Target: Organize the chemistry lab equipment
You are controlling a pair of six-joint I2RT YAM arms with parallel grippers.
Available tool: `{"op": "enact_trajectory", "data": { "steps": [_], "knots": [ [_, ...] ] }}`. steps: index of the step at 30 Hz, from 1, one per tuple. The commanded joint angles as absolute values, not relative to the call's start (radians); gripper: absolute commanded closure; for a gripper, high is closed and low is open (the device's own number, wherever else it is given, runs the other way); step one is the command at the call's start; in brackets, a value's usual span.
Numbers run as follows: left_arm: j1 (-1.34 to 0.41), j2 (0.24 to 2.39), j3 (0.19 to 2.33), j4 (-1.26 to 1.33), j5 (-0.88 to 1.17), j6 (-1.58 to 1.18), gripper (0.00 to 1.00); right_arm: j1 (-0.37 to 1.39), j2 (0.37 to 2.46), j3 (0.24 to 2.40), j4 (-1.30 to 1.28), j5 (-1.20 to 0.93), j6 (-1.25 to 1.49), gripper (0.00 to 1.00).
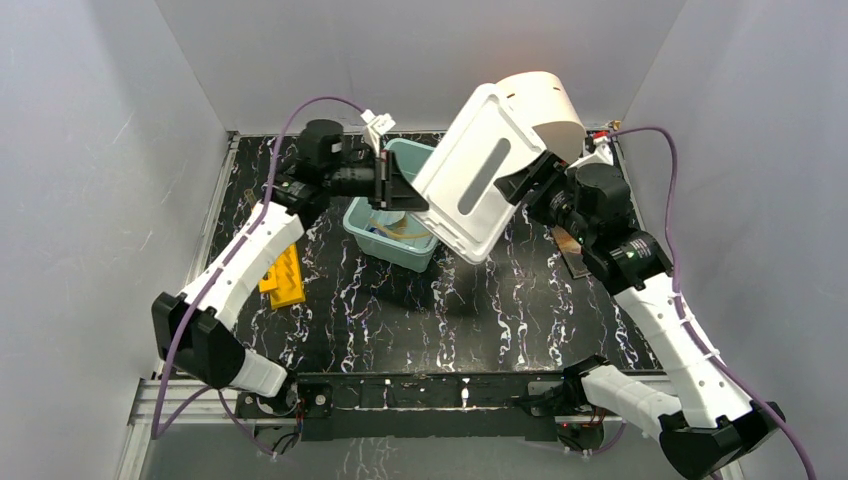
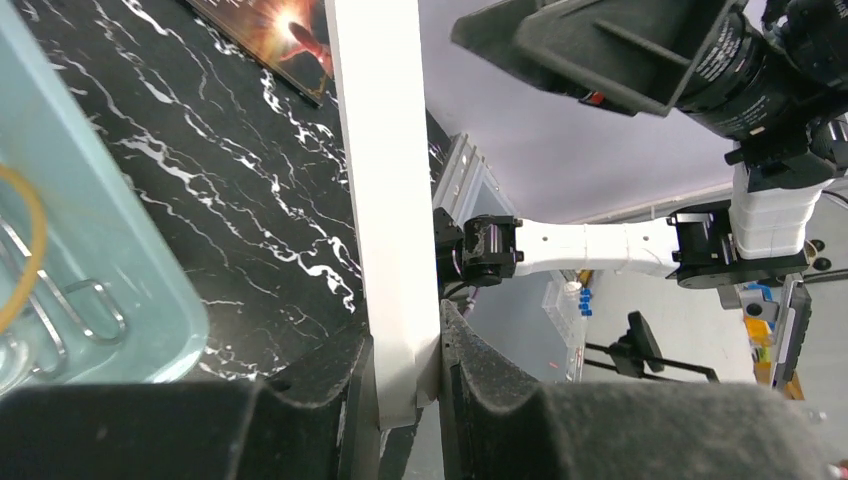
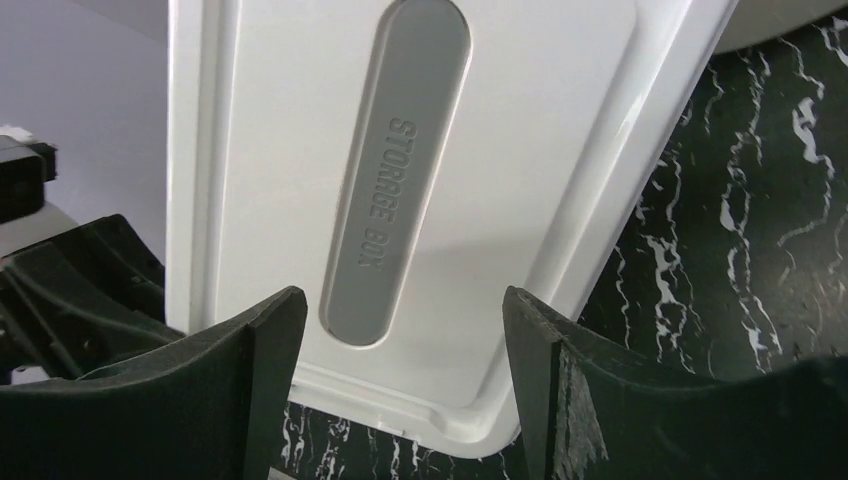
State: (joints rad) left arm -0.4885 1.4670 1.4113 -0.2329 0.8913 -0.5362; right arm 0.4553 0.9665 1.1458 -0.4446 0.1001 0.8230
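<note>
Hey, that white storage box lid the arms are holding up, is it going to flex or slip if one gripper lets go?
The white lid looks like thin moulded plastic, so probably stiff but light. The left gripper pinches only its edge, so it may pivot there. Its glossy face looks slippery; the right gripper stands open in front of it, not clamping.

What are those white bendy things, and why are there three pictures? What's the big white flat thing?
They are two robot arms bolted to a black marble-look table. One picture looks down from above; the other two come from little cameras on each arm's wrist. The big white thing is the lid of a storage box. The left gripper pinches the lid's edge. The right gripper is open, its fingers both in front of the lid's face. Under the lid sits a teal box with small items inside. A yellow block lies near the left arm.
</note>
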Motion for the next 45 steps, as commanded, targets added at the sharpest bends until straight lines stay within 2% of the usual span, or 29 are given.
{"op": "enact_trajectory", "data": {
  "steps": [1, 7, 15, 19, 27, 37, 40, 45],
  "knots": [
    [-0.404, 1.406, 1.380, -0.241, 1.040, -0.498, 1.00, 0.449, 1.009, 1.236, -0.347, 0.008, 0.732, 0.19],
    [-0.298, 1.381, 1.383, -0.304, 1.051, -0.436, 1.00, 0.448, 1.092, 1.260, -0.329, -0.070, 0.718, 0.19],
    [-0.219, 1.375, 1.373, -0.257, 1.031, -0.484, 1.00, 0.430, 1.215, 1.299, -0.365, -0.119, 0.750, 0.20],
    [-0.176, 1.390, 1.360, -0.224, 1.057, -0.500, 1.00, 0.394, 1.307, 1.331, -0.332, -0.243, 0.764, 0.20],
    [-0.125, 1.412, 1.308, -0.010, 1.196, -0.678, 1.00, 0.335, 1.447, 1.351, -0.210, -0.402, 0.736, 0.24],
    [-0.086, 1.422, 1.223, 0.305, 1.288, -0.914, 1.00, 0.269, 1.503, 1.279, 0.073, -0.715, 0.782, 0.34],
    [-0.078, 1.431, 1.204, 0.406, 1.302, -0.986, 1.00, 0.265, 1.505, 1.267, 0.108, -0.738, 0.806, 0.35],
    [-0.063, 1.444, 1.155, 0.703, 1.324, -1.217, 1.00, 0.254, 1.491, 1.200, 0.268, -0.794, 0.901, 0.36]
  ]
}}
